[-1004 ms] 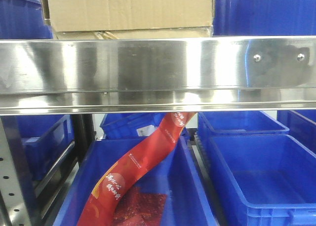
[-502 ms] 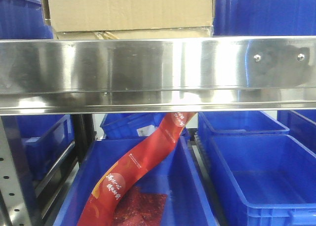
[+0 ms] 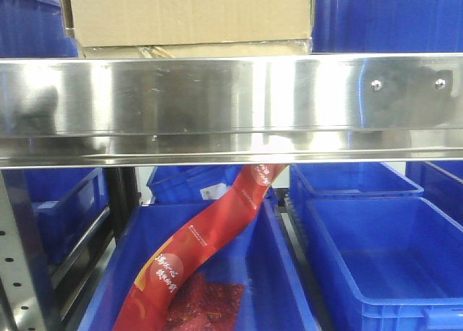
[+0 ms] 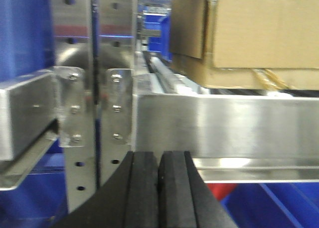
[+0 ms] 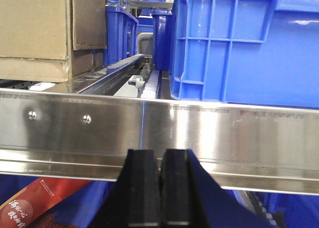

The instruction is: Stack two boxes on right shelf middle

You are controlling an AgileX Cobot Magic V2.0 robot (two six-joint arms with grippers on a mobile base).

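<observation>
One open box sits on the shelf (image 3: 217, 100), its flaps folded down over its sides (image 3: 195, 50). Each hand, left hand (image 4: 158, 188) and right hand (image 5: 160, 188), is pinched shut, holding nothing (below the rim). Best draw straight back, clear of the rim. The right wrist view shows the blue bin (image 5: 249, 44) beside the box.

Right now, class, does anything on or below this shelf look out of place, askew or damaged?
Yes: a long red printed strip droops diagonally from under the shelf into a blue bin, looking loose. The one open box sits with its flaps hanging down.
</observation>
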